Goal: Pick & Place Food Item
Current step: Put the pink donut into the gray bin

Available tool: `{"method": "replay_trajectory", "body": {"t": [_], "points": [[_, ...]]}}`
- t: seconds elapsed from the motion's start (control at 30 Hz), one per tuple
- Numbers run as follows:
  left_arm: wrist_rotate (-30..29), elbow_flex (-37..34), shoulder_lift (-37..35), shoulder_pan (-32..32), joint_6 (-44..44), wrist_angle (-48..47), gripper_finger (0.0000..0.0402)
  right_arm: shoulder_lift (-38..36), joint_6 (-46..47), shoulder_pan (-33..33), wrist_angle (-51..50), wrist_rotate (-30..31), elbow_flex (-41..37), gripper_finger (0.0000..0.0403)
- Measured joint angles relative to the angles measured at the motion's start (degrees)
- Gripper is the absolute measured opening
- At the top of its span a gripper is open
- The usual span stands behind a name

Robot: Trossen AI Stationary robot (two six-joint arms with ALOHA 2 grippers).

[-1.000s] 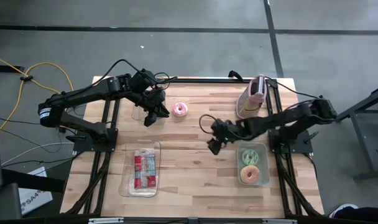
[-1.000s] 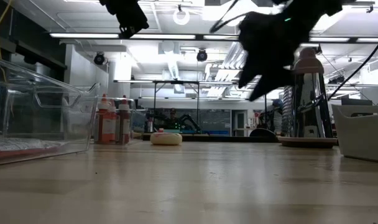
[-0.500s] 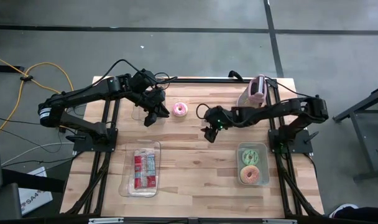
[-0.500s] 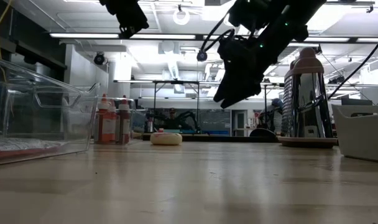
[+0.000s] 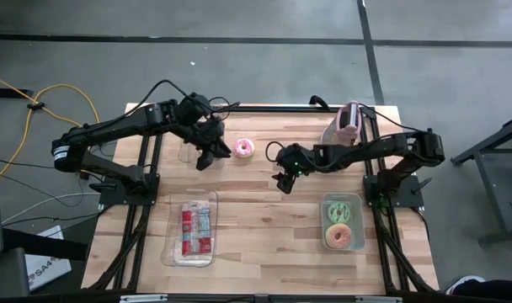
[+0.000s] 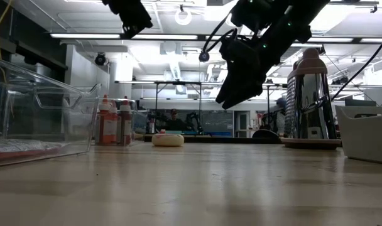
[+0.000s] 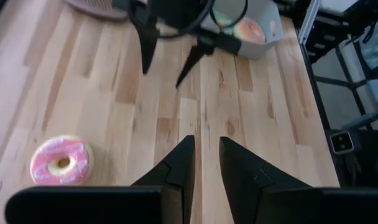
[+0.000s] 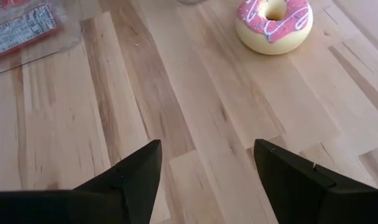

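Note:
A pink-iced donut with white stripes lies flat on the wooden table near its far edge, also seen in the right wrist view and the left wrist view. My right gripper hangs open above the table, short of the donut on its right and near side, with nothing between its fingers. My left gripper hovers high on the donut's left. Its fingers stand a narrow gap apart and hold nothing.
A clear bin with snack packs sits at the near left. A small grey bin holding two donuts stands at the near right. A metal grater with a pink top is at the far right. Bare wood lies between.
My right gripper has swung toward the table's far edge and a little left, closer to the pink donut, rolling about its own axis as it went. It stayed open and has since held still.

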Motion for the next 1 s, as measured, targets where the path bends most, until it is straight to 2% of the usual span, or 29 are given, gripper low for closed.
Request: {"method": "replay_trajectory", "body": {"t": [0.4, 0.57, 0.77, 1.0], "points": [[-0.1, 0.0, 0.0, 0.0, -1.0, 10.6, 0.007, 0.0, 0.4, 0.3, 0.0, -0.1, 0.0, 0.0245], [-0.1, 0.0, 0.2, 0.0, -3.5, 10.7, 0.007, 0.0, 0.4, 0.3, 0.0, 0.0, 0.0, 0.0245], [-3.1, 0.0, 0.3, 0.0, -1.0, 10.7, 0.007, 0.0, 0.4, 0.3, 0.3, 0.1, 0.0, 0.0245], [-3.2, 0.0, 0.3, 0.0, -0.9, 10.4, 0.007, 0.0, 0.4, 0.3, 0.4, 0.2, 0.0, 0.0245]]}}
